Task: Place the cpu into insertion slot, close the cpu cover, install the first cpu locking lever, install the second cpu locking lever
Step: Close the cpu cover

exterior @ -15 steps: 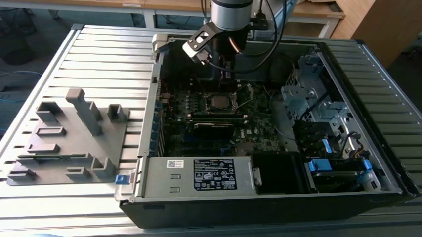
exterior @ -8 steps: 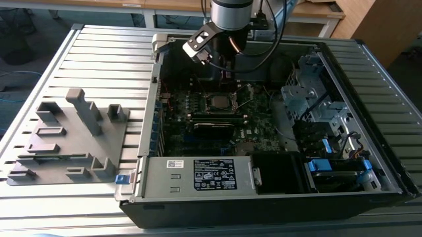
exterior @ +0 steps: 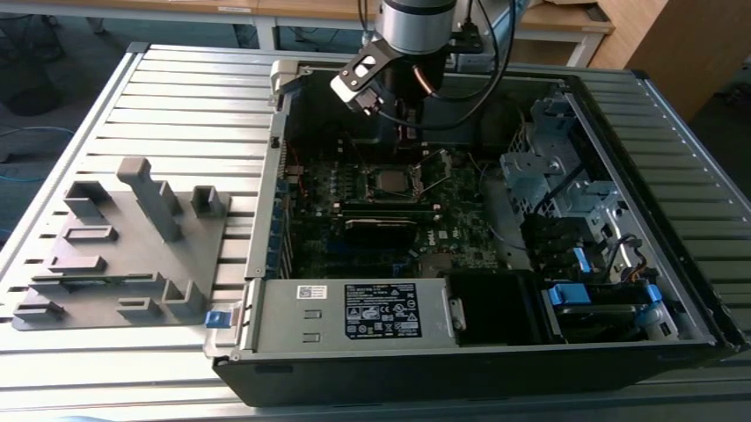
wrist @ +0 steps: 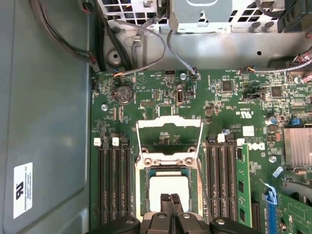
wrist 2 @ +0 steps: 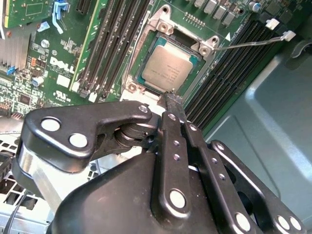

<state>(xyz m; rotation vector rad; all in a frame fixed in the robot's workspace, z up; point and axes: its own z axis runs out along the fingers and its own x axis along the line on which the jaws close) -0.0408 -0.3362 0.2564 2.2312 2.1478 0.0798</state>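
Observation:
The cpu lies flat in the insertion slot on the green board, its silver-grey top showing; it also appears in the first wrist view and in the exterior view. The cpu cover stands swung open, away from the socket, seen too in the exterior view. A thin wire locking lever sticks out unlatched beside the socket. My gripper is shut with nothing between its fingers; its tips hover just above the cpu's near edge.
Black memory slots flank the socket on both sides. A finned heat sink and a coin battery sit on the board. Outside the case, a grey fixture tray lies at the exterior view's left; drive cages fill the case's right.

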